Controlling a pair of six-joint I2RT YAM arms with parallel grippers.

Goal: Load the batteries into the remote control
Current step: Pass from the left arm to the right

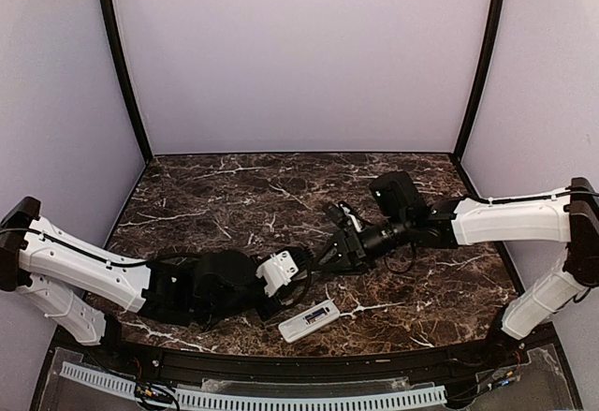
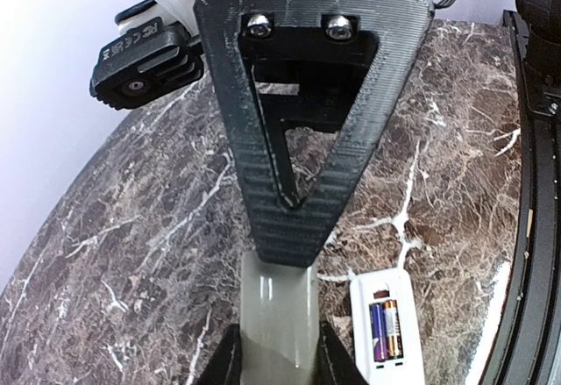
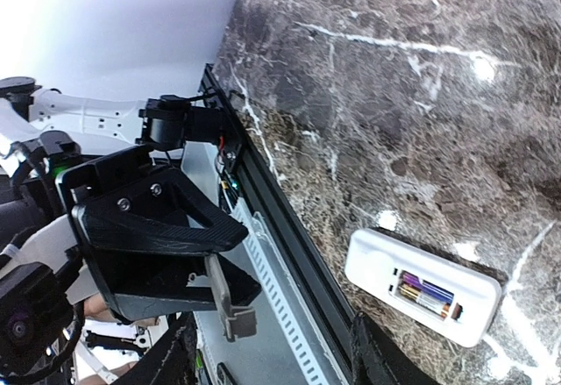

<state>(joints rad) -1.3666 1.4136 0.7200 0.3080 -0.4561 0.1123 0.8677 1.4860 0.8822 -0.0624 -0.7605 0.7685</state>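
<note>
Remote control [image 1: 309,320] lies flat on the marble table [image 1: 234,196], close to the near edge, back side up. I see it just in front of the spot where the 2 arms meet, and neither arm touches it. Its compartment is uncovered. 2 batteries [image 2: 386,328] sit inside it side by side, purple and gold, lengthwise along the body. The right wrist view shows the same: both cells seated in the recess at 1 end of the white shell.

Left gripper [image 2: 279,363] is clenched on the battery cover [image 2: 276,302], a flat pale strip that sticks straight out from between its fingers. From the right wrist camera I see the strip's free end has a small hooked tab, hanging in the air above the table.

Right gripper [image 3: 273,337] is released: its 2 fingers stand wide apart at the bottom of its own view and I see nothing clamped between them. In the left wrist view 1 black triangular right finger [image 2: 302,139] stands over the far end of the cover. I cannot tell whether it touches the cover.

Both grippers hang above the table, tips facing each other. The remote is just beside the left one, on its right in the left wrist view.
</note>
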